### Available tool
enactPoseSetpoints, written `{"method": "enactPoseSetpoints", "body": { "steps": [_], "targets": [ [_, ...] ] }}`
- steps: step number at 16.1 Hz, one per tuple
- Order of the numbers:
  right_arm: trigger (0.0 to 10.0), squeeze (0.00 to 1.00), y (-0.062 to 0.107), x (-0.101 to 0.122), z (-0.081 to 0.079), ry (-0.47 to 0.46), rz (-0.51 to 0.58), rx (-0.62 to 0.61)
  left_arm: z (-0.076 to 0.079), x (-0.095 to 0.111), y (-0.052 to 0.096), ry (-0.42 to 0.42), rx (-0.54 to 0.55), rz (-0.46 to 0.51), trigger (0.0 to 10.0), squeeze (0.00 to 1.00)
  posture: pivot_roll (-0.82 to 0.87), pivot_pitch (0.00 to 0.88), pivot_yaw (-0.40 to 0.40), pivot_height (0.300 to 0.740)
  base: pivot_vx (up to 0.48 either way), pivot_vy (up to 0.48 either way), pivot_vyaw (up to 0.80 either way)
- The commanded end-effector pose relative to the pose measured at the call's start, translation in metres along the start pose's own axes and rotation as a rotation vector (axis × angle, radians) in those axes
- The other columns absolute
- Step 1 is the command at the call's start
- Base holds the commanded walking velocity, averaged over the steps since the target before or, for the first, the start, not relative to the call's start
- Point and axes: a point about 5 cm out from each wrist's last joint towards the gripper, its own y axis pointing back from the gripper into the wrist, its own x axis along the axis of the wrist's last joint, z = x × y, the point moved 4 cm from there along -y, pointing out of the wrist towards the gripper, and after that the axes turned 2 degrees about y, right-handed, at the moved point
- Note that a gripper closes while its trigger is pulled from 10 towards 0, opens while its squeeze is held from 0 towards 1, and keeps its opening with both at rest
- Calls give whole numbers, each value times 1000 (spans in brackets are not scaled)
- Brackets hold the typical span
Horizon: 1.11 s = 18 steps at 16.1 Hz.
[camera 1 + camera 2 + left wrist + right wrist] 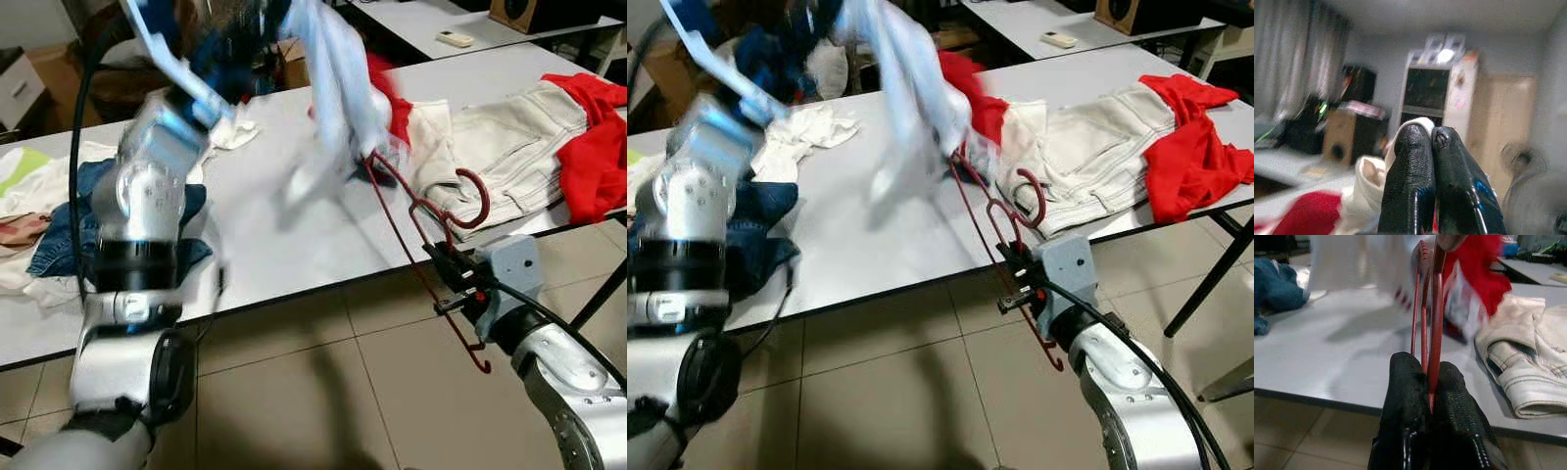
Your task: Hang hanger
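A red wire hanger (431,225) slants over the white table's front edge, its hook (475,201) resting by the white jeans. My right gripper (453,279) is shut on the hanger's lower wires, and in the right wrist view the red wires (1426,318) run up from between the closed fingers (1405,396). My left arm (147,186) is raised high and blurred. It lifts a white garment (333,78) that hangs above the table with its lower end near the hanger's top. In the left wrist view the left gripper (1432,134) is shut on that white cloth (1369,181).
White jeans (509,147) and red cloth (598,147) lie at the right of the table (274,245). Blue denim (69,235) and pale clothes are heaped at the left. A second table with a remote (454,38) stands behind. Tiled floor lies below the front edge.
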Motion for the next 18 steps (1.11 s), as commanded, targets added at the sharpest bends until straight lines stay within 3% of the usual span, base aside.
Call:
{"method": "enactPoseSetpoints", "body": {
  "steps": [1, 3, 8, 9, 11, 13, 15, 17, 18],
  "targets": [
    [10000, 0, 1, 15, -7, -1, 71, 33, -5, -4, 3, -36, 38, -56, 0, 0, -185, 0, 130, 740, 0, 0, 0],
    [10000, 0, 2, 15, -12, -2, 77, 71, -5, -20, 9, -110, 43, -158, 0, 0, -185, 0, 130, 740, 0, 0, 0],
    [10000, 0, 2, 14, -19, 6, 68, 130, -2, -23, 10, -143, 19, -188, 0, 0, -176, 0, 117, 740, 0, 0, 0],
    [10000, 0, -1, 17, -8, 32, 85, 50, 7, -16, 10, -101, -42, -137, 0, 0, -175, 0, 117, 740, 0, 0, 0],
    [10000, 0, -4, 30, 22, -16, 153, -117, 15, -1, 16, -70, -114, -74, 0, 0, -177, 0, 122, 740, 0, 0, 0],
    [10000, 0, 0, 47, 45, -60, 236, -165, -11, 18, 25, -152, 5, -26, 0, 0, -177, 0, 122, 740, 0, 0, 0],
    [10000, 0, 7, 54, 63, -69, 275, -200, -20, 44, 35, -218, 31, 48, 0, 0, -172, 0, 116, 740, 0, 0, 0],
    [10000, 0, 8, 53, 67, -71, 272, -212, -19, 39, 40, -249, 14, -5, 0, 0, -170, 0, 114, 740, 0, 0, 0],
    [10000, 0, 7, 52, 60, -84, 263, -164, -20, 29, 43, -263, 14, -53, 0, 0, -170, 0, 114, 740, 0, 0, 0]
  ]
}}
